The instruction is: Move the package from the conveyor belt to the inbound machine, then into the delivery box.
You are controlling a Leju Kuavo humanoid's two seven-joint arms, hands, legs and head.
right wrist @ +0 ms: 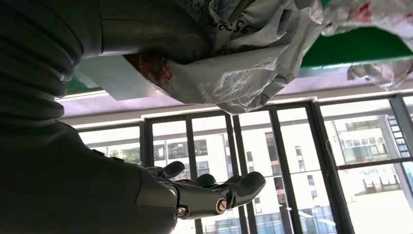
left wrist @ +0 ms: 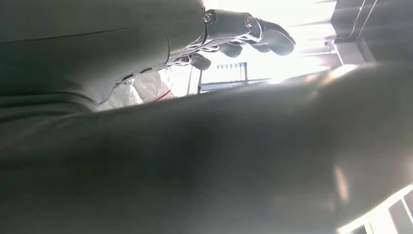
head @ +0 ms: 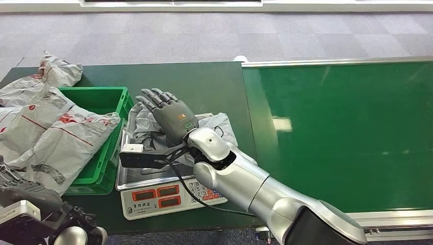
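Observation:
A crumpled grey plastic package (head: pixel 220 125) lies on the steel tray of the weighing scale (head: pixel 163 196), the inbound machine. My right hand (head: pixel 168 111) hovers flat over the package, back upward, fingers stretched out and apart. In the right wrist view the thumb (right wrist: pixel 156 29) lies against the package (right wrist: pixel 243 73), while the fingers (right wrist: pixel 219 192) stand well away from it and hold nothing. My left hand (head: pixel 25 191) hangs low at the near left; its fingers (left wrist: pixel 243 31) are loosely bent with nothing in them.
A green crate (head: pixel 102 99), the delivery box, stands just left of the scale, heaped with several grey-and-red packages (head: pixel 61 138) that spill over its left rim. The green conveyor belt (head: pixel 347 132) runs along the right. The dark table (head: pixel 204 84) extends behind the scale.

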